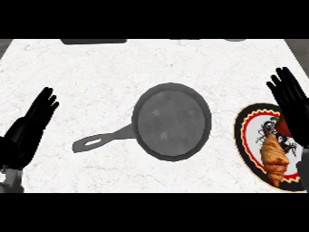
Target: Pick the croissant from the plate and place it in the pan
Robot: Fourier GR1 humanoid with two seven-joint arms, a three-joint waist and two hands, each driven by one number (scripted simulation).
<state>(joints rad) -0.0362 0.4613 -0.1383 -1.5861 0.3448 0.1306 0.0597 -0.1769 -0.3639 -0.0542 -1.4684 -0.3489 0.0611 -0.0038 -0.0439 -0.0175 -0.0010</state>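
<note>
Grey pan (pixel 172 121) mid-frame; croissant (pixel 274 156) on the plate (pixel 242 136) at lower right; right hand (pixel 296 108) over the plate, left hand (pixel 30 127) at left, both straight-fingered, holding nothing

Matt metal on veined stone
The pan (pixel 171 121) is seen as dull, mottled grey metal; the counter (pixel 83 68) is finished like smooth white marble; a flaky crust is shown on the croissant (pixel 275 156).

White marbled counter (pixel 83 68) w/ grey pan (pixel 171 121) centre, plate (pixel 245 131) far right
</note>
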